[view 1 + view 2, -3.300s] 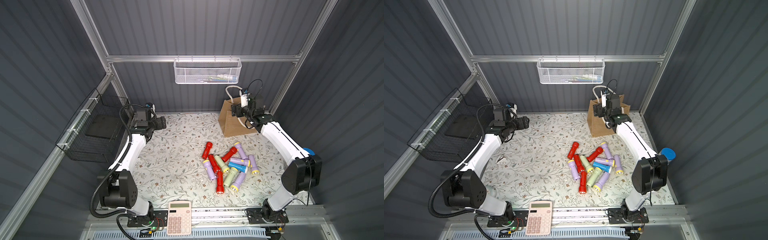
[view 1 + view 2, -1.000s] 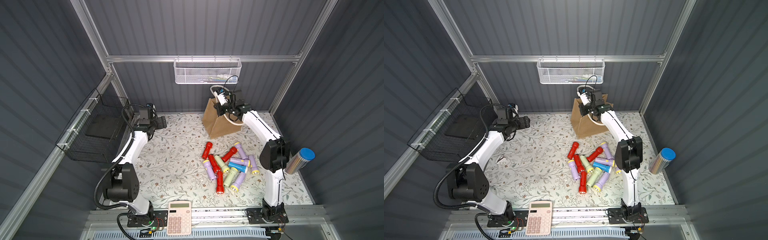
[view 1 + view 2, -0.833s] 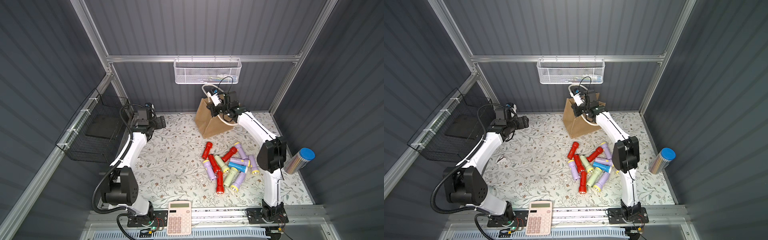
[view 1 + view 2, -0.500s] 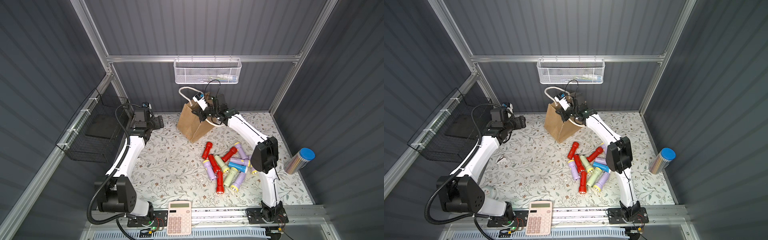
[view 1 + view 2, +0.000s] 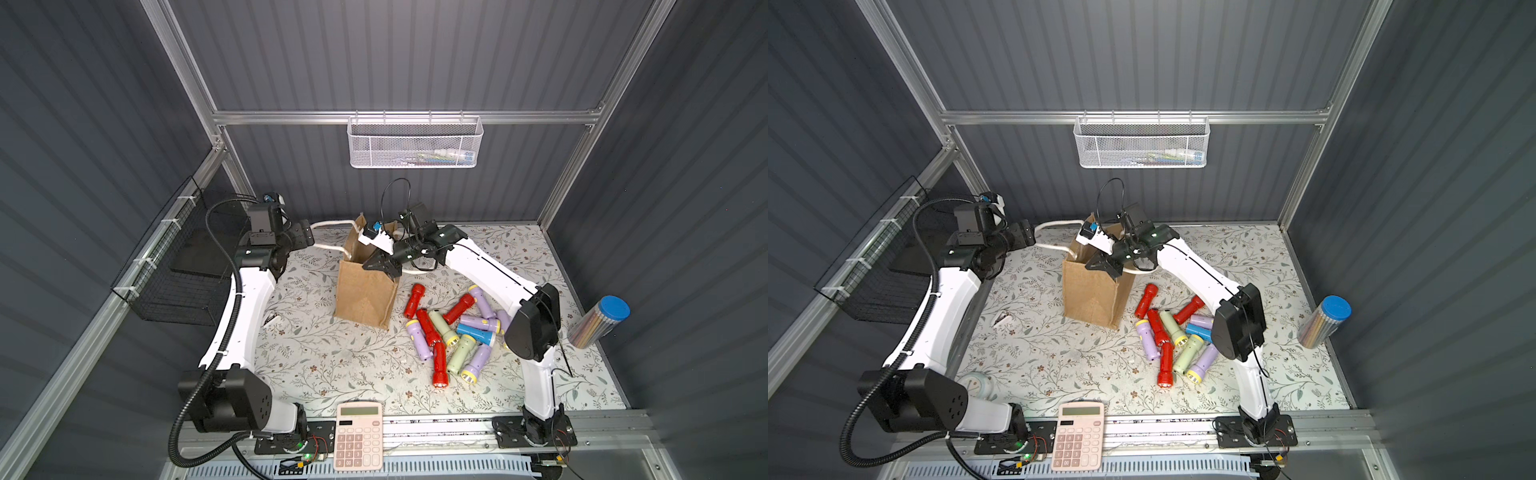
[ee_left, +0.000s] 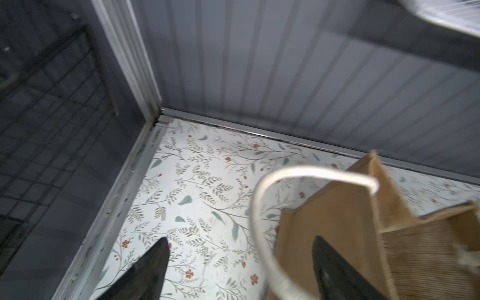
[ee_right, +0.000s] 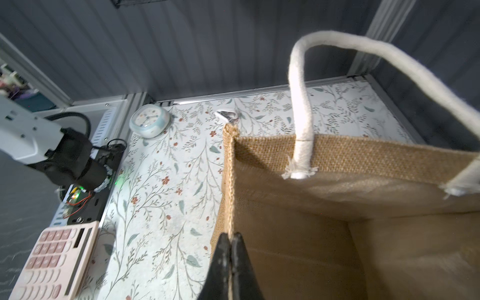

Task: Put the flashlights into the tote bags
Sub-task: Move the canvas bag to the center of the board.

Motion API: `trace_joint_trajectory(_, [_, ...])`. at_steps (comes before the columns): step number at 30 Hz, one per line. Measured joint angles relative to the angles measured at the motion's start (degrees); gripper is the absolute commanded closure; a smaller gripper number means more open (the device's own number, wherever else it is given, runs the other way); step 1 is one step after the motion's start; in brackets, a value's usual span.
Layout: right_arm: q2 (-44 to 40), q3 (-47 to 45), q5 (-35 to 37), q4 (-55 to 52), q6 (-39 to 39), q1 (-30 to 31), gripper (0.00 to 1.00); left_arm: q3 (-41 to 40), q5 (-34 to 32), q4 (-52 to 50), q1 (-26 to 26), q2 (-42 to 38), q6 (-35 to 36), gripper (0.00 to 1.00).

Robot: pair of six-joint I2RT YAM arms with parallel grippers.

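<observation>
Left arm and right arm in white shells, black joint housings, black corrugated conduit along the left, thin black cable looping off the right, matte black left gripper and right gripper, green LED at left base

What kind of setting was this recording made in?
Likely a lab robot cell, not a home: grey ribbed wall panels in an aluminium frame, left arm and right arm bolted to a front rail, floral-print table.
</observation>
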Motion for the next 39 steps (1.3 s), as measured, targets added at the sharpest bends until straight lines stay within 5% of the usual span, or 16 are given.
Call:
trace_joint_trajectory(8, [-4.66, -10.78, 1.6, 0.35, -5.03, 6.88, 1.0, 14.29, 13.66, -10.71, -0.02, 3.76, 3.04, 0.18])
trace_joint_trajectory(20, [-7.54, -15.08, 4.94, 2.38, -7.56, 8.74, 1.0, 8.28, 22.84, -27.56, -1.86, 6.34, 8.61, 0.17])
trace_joint_trajectory(31, [-7.13, -13.29, 4.52, 2.19, -7.34, 8.94, 1.0, 5.53, 29.0, -29.35, -2.32, 4.15, 11.58, 0.23])
trace_joint_trajectory(39, [-5.4, -11.15, 4.07, 2.16, -6.69, 8.94, 0.97, 3.43, 28.06, -28.3, -3.13, 9.99, 12.13, 0.35])
